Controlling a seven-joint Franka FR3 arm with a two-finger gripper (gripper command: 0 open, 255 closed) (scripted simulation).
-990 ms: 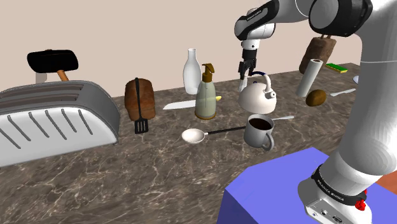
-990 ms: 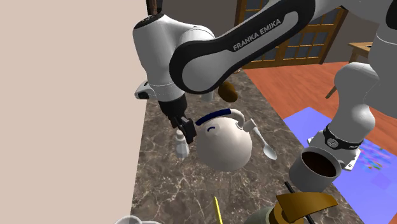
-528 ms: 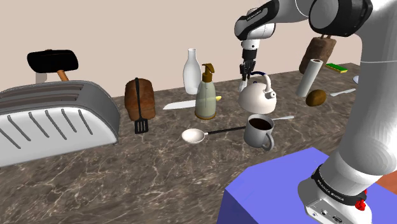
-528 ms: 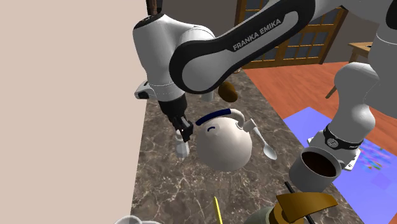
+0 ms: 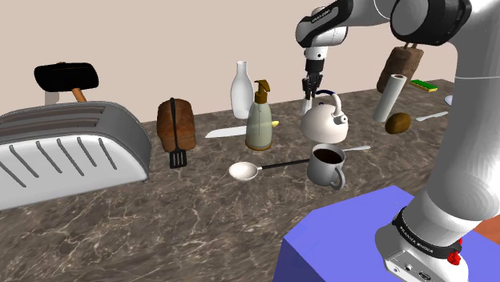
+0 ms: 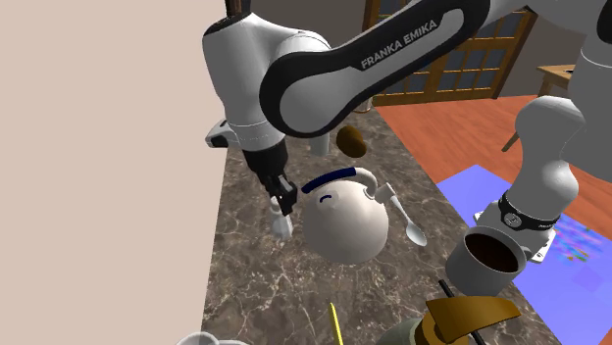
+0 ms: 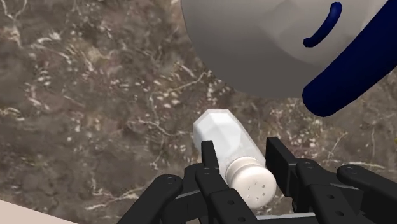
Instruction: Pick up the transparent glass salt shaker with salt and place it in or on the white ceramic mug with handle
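- Arm (image 6: 245, 69): white shells are meeting dark joint bands.
- Lettering (image 6: 410, 41): white "FRANKA EMIKA" is running along one dark band.
- Gripper (image 7: 243, 153): all-black body is showing rounded links.

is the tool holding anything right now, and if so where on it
Yes. The tool holds the salt shaker, its two fingers clasping the upper body just below the perforated cap, next to the kettle.

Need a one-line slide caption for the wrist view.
Gripper clasping the salt shaker beside the white kettle, marbled counter below.
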